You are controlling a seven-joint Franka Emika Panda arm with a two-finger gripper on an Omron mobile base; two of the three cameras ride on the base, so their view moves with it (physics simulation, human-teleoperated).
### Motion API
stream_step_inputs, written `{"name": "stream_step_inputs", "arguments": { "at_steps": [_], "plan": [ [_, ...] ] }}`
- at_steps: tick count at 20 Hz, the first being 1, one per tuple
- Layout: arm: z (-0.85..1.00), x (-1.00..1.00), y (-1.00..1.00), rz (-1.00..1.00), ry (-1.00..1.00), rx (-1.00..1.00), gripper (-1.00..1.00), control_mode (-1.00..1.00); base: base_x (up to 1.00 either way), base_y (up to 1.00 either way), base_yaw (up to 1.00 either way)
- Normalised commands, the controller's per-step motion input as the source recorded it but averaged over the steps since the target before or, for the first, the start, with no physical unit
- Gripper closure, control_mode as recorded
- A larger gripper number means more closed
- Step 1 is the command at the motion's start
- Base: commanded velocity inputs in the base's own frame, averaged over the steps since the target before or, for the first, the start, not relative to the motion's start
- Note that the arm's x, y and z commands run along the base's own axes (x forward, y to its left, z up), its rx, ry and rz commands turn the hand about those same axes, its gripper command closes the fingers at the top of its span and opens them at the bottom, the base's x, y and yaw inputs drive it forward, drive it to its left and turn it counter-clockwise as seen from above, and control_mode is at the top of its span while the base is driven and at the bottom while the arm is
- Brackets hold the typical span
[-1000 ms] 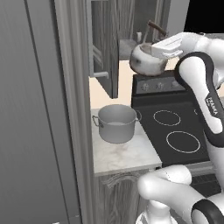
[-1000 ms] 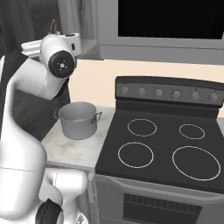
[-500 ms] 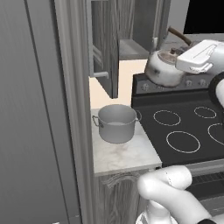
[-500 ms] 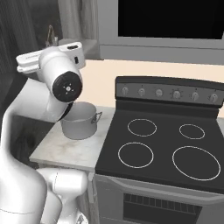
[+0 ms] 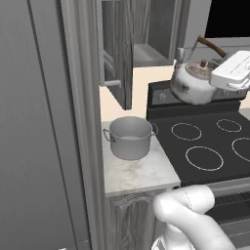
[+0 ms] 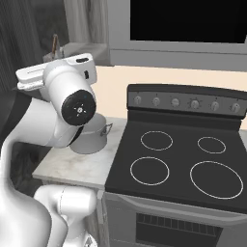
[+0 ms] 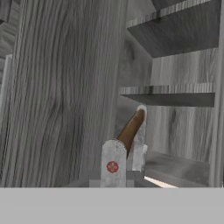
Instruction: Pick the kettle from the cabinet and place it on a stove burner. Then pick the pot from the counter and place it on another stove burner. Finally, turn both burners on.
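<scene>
The shiny silver kettle (image 5: 191,84) hangs tilted in the air by the cabinet, left of the stove. My gripper (image 7: 127,153) is shut on the kettle's brown arched handle (image 7: 131,127), one finger (image 7: 113,164) on each side. The dark wood-grain cabinet (image 5: 152,29) stands open behind it, door (image 5: 117,49) swung out. The grey pot (image 5: 129,137) sits on the pale marbled counter (image 5: 139,173), left of the stove. The two larger burner circles (image 6: 149,170) (image 6: 215,179) lie at the cooktop's front.
Knobs (image 6: 194,103) line the stove's back panel. A black-windowed microwave (image 6: 188,21) hangs above the stove. A tall grey panel (image 5: 44,122) borders the counter on the left. My own arm (image 6: 67,106) hides part of the pot in the right base view.
The kettle has come out of the cabinet, drawn back towards me in my gripper to in front of the cabinet. The pot has not moved.
</scene>
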Motion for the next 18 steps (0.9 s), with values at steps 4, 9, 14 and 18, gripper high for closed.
{"name": "stream_step_inputs", "arguments": {
  "at_steps": [4, 9, 14, 18],
  "plan": [
    [0.00, -0.10, -0.05, -0.01, -0.03, 0.01, 1.00, -1.00, 0.00, 0.00, 0.00],
    [0.00, 0.00, 0.00, 0.00, 0.00, 0.00, 1.00, 1.00, -0.54, -0.71, -0.06],
    [0.00, 0.00, 0.00, 0.00, 0.00, 0.00, 1.00, 1.00, -0.45, -0.76, -0.05],
    [0.00, 0.00, 0.00, 0.00, 0.00, 0.00, 1.00, 1.00, -0.24, -0.74, -0.01]
  ]
}}
